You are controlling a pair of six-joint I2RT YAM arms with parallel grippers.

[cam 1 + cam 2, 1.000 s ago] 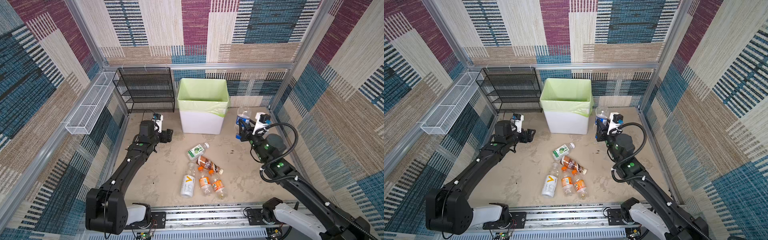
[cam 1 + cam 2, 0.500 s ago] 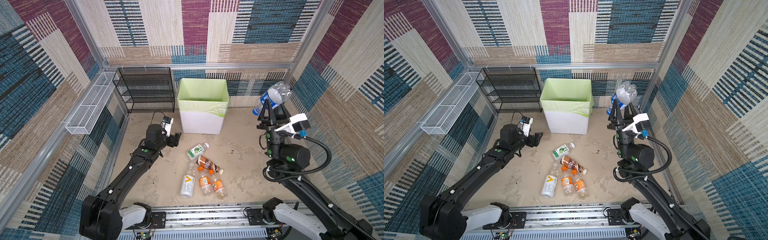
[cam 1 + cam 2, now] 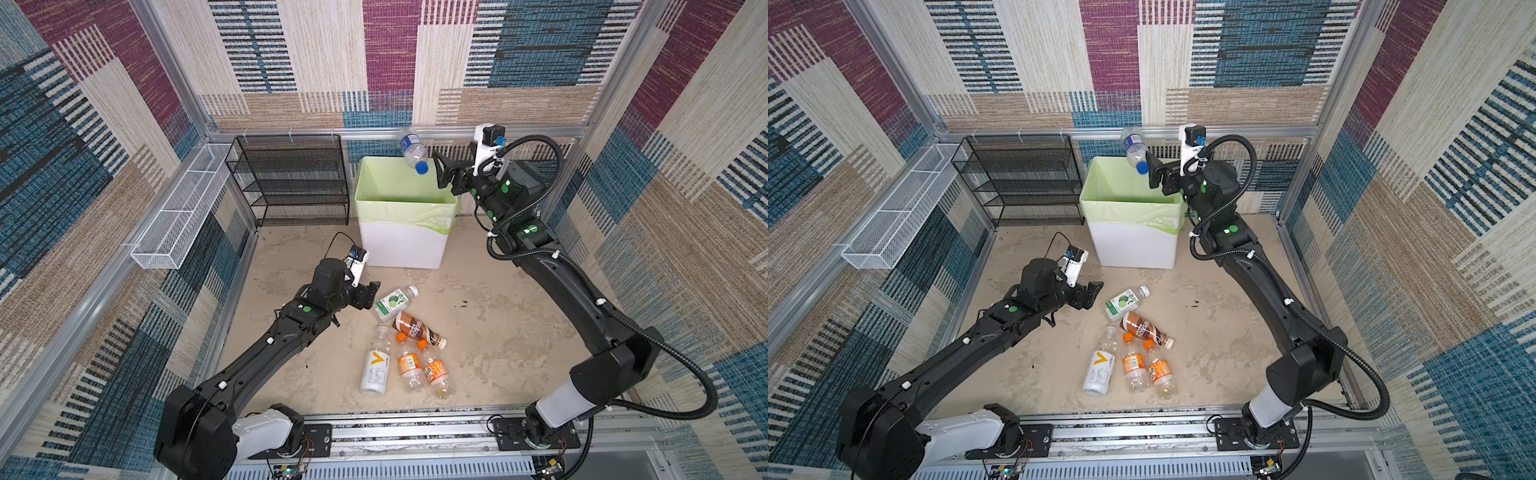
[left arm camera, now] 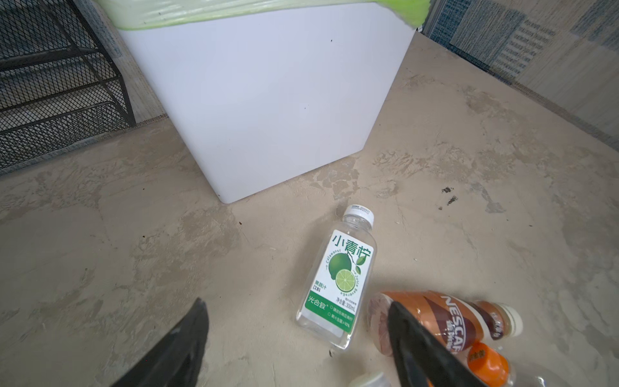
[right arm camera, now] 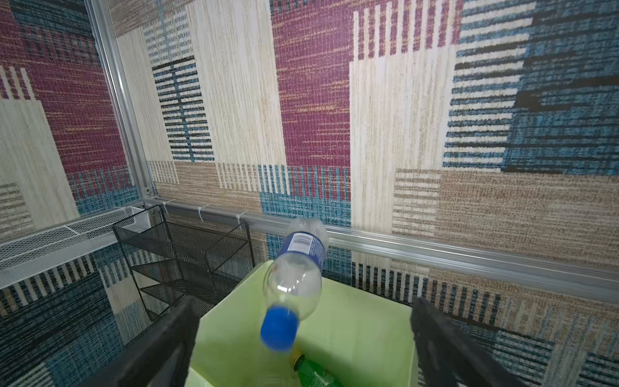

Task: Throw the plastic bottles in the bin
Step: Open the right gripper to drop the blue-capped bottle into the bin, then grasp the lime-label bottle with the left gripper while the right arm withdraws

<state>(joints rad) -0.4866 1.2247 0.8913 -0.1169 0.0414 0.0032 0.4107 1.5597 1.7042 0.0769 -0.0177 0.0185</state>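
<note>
Right tool [image 3: 441, 173] stood wide apart over the bin [image 3: 399, 245] at the table's [image 3: 498, 332] 12 o'clock. Blue-labelled bottle [image 3: 412, 153] hung mid-air above the rim, cap down, apparently touching nothing (blurred). Green bottle [image 5: 315, 372] lay inside. Left tool [image 3: 368, 293] was apart and empty, with the lime-labelled bottle [image 3: 395, 302] at its 3 o'clock. Four other bottles [image 3: 409, 365] lay toward 6 o'clock.

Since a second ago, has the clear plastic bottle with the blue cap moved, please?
Yes. The blue-capped clear plastic bottle has risen from beside the tall white plastic bin's right wall to above its mouth, free of the open right tool.
</note>
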